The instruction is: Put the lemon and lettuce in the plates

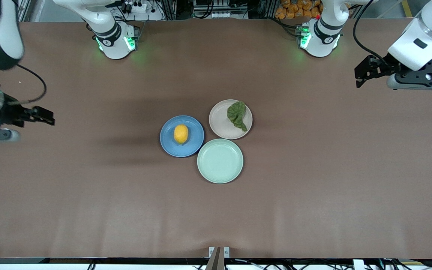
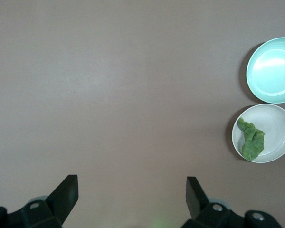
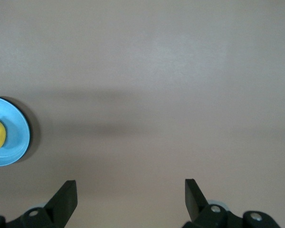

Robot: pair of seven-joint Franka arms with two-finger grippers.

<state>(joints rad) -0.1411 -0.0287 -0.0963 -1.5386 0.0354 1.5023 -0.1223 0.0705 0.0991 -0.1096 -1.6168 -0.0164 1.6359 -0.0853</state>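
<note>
Front view shows the lemon (image 1: 181, 134) in the blue plate (image 1: 194, 145) and the lettuce (image 1: 237, 115) in the beige plate (image 1: 219, 122), mint plate (image 1: 220, 161) just beside both. Left gripper (image 1: 360, 76) and right gripper (image 1: 49, 116), fingers spread, hang over bare desk (image 1: 313, 187) near its ends.

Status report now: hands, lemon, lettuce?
Left hand and right hand open, empty, over bare table. Lemon on blue plate. Lettuce on beige plate.
</note>
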